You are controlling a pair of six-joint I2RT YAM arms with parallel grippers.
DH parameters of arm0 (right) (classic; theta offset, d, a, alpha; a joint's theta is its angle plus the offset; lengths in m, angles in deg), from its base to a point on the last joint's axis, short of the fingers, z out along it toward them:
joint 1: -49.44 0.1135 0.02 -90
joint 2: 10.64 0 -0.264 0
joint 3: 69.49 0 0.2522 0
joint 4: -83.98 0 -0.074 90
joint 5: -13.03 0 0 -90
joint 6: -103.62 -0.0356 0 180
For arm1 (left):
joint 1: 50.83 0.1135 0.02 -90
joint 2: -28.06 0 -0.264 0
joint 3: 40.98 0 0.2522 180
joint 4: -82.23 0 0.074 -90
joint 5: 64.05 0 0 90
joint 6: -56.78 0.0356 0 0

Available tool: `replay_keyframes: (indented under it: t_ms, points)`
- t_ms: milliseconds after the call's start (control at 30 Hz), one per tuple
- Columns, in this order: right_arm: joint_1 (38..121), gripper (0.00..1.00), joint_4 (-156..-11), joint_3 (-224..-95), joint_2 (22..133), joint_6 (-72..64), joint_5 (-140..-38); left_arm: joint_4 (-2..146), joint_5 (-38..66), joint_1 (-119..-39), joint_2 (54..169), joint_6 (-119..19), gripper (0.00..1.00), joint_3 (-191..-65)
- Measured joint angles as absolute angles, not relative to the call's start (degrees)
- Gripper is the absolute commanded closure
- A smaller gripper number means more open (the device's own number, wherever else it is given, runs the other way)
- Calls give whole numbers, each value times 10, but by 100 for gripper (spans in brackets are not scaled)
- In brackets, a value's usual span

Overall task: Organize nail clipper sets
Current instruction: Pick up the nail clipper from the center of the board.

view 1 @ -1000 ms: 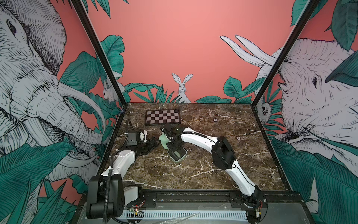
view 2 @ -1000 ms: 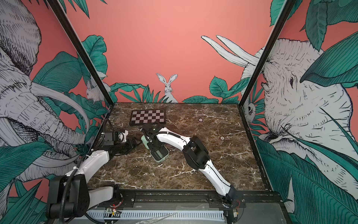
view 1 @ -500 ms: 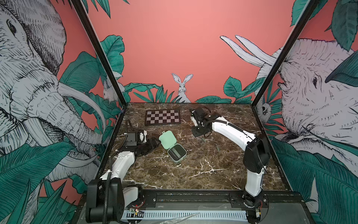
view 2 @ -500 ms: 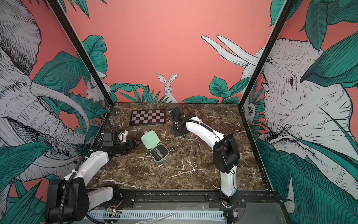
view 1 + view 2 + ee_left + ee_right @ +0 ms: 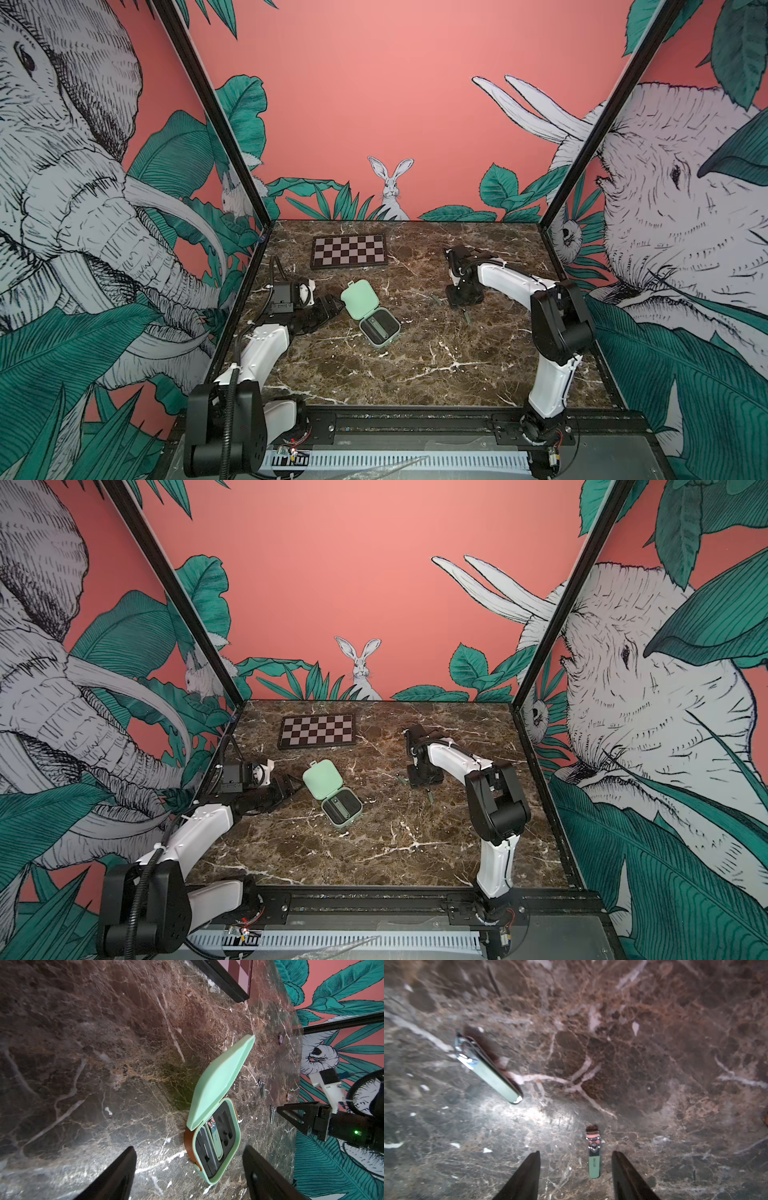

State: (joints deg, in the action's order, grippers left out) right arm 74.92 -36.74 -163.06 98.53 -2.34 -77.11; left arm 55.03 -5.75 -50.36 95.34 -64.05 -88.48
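**Nail clipper set: one case, three tools sighted**

1. Mint-green case, with its lid raised on the hinge and the dark tray exposed. It lies on the marble table just ahead of the left gripper, in line with the gap between its fingers. Those fingers stand wide apart and touch nothing.
2. Stowed clipper, with a pale-green handle, seated in a slot of the tray.
3. Small clipper, flat on the table between the fingers of the right gripper. It is nearer one finger than the other and touched by neither. These fingers are parted and hold nothing.
4. Long clipper, loose on the table, beyond the right fingertips and well off to one side.
5. Checkerboard, far beyond both sets of fingers, by the back wall.
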Motion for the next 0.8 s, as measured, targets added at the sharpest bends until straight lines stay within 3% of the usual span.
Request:
replay_keyframes:
  t_ms: [467, 800]
  points:
    - [781, 51, -380, -1757, 1100, -2, -805, 551, -58, -504, 960, -641, 17, -885]
    - [795, 66, -369, -1801, 1133, 2, -806, 551, -58, -504, 960, -641, 17, -885]
